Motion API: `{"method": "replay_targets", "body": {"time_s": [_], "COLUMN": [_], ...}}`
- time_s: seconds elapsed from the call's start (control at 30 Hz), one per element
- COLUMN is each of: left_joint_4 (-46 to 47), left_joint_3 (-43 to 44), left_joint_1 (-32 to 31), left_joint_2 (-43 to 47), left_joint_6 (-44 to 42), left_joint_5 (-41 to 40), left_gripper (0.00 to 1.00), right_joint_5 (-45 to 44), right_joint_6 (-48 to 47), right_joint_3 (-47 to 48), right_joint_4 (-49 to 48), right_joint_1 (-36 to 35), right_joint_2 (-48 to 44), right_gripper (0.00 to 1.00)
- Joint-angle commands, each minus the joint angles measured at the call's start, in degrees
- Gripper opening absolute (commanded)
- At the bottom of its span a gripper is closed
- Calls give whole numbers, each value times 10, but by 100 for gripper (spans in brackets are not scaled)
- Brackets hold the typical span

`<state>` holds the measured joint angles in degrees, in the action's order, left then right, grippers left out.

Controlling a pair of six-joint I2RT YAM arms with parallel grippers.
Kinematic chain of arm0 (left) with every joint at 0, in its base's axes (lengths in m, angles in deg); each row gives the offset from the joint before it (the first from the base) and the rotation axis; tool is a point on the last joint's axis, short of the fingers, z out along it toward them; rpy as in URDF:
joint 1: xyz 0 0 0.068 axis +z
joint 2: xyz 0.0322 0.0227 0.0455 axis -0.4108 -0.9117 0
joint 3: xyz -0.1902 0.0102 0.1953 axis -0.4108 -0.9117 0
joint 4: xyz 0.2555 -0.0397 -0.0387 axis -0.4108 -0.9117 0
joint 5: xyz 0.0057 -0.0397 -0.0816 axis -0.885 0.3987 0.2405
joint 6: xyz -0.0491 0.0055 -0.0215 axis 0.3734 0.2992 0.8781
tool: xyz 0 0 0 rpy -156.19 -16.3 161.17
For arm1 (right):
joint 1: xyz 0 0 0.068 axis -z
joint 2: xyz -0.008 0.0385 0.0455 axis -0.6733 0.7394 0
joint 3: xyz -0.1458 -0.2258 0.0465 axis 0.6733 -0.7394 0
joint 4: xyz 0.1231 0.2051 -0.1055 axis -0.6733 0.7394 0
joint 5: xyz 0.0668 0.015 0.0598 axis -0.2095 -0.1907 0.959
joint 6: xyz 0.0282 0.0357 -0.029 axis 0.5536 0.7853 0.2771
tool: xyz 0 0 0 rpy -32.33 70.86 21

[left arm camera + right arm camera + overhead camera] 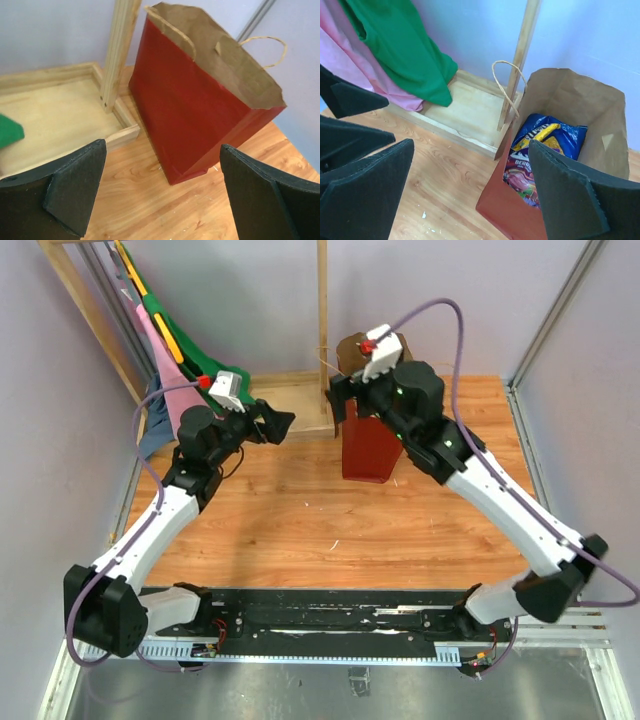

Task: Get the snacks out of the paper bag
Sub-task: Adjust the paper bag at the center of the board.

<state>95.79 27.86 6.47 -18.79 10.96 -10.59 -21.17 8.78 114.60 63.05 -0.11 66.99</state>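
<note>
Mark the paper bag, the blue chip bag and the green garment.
paper bag (pixel 195 115), left wrist view, red side panel.
blue chip bag (pixel 567 136), right wrist view, upper blue area.
green garment (pixel 400 45), right wrist view, middle of cloth.

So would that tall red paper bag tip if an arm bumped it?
Probably: the red paper bag stands tall on a narrow base. Its thin walls would likely crumple. The snack packets inside look light, so little ballast.

Paper bag (pixel 190 110): smooth red outside, matt kraft inside; snacks (pixel 545 142) glossy; table (pixel 300 510) grained wood.
</note>
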Motion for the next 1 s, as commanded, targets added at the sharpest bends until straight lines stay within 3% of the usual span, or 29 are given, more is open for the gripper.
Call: {"method": "replay_targets", "body": {"time_s": [0.0, 0.23, 0.47, 0.8, 0.97], "left_joint_4": [11, -54, -81, -78, -84], "left_joint_3": [9, 34, 57, 62, 60], "left_joint_1": [-2, 0, 0, 0, -1], "left_joint_2": [17, 35, 4, -16, -9], "left_joint_6": [27, 29, 26, 22, 11], "left_joint_5": [-44, -46, -46, -43, -61], "left_gripper": [100, 100, 100, 100, 100], "right_joint_5": [-18, -31, 2, 36, 39], "right_joint_6": [-32, -34, -32, -30, -23], "right_joint_3": [104, 228, 275, 248, 221], "right_joint_4": [111, 208, 232, 213, 197], "right_joint_1": [-3, 30, 85, 107, 111], "right_joint_2": [99, 230, 305, 314, 316], "right_gripper": [93, 70, 66, 63, 50]}}
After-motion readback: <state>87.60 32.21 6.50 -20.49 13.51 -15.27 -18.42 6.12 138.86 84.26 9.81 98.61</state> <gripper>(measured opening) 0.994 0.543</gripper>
